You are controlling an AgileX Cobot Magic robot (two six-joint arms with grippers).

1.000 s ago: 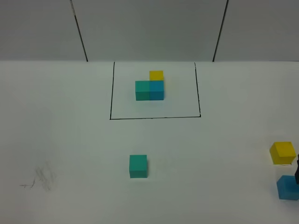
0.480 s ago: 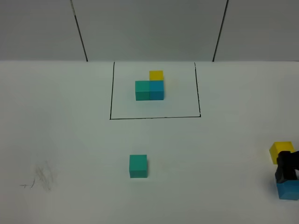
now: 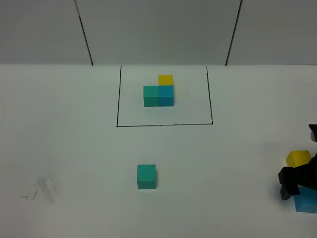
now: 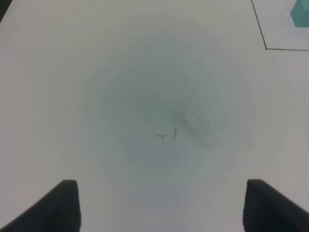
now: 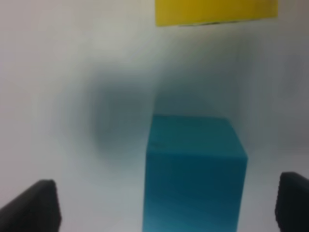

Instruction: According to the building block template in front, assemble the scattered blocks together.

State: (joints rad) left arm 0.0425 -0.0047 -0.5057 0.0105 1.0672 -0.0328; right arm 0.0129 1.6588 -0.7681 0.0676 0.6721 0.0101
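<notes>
The building block template [image 3: 158,92] is a joined teal, blue and yellow trio inside a black rectangle outline at the back middle. The loose teal cube [image 3: 146,176] sits alone in front of it. The loose yellow cube [image 3: 298,157] and loose blue cube [image 3: 308,202] sit at the far right edge. My right gripper [image 3: 299,183] is open, low over the blue cube [image 5: 193,169], its fingers [image 5: 30,208] standing either side of it; the yellow cube [image 5: 216,10] lies just beyond. My left gripper [image 4: 164,212] is open and empty over bare table.
A faint pencil smudge [image 3: 43,189] marks the white table at the front left, also in the left wrist view [image 4: 186,126]. A corner of the outline [image 4: 265,48] and the template's teal cube [image 4: 301,12] show in that view. A grey panelled wall [image 3: 158,29] stands behind.
My right gripper has come in from the right edge and moved left over the blue cube, now covering part of it and of the yellow cube. The cubes have not moved.
</notes>
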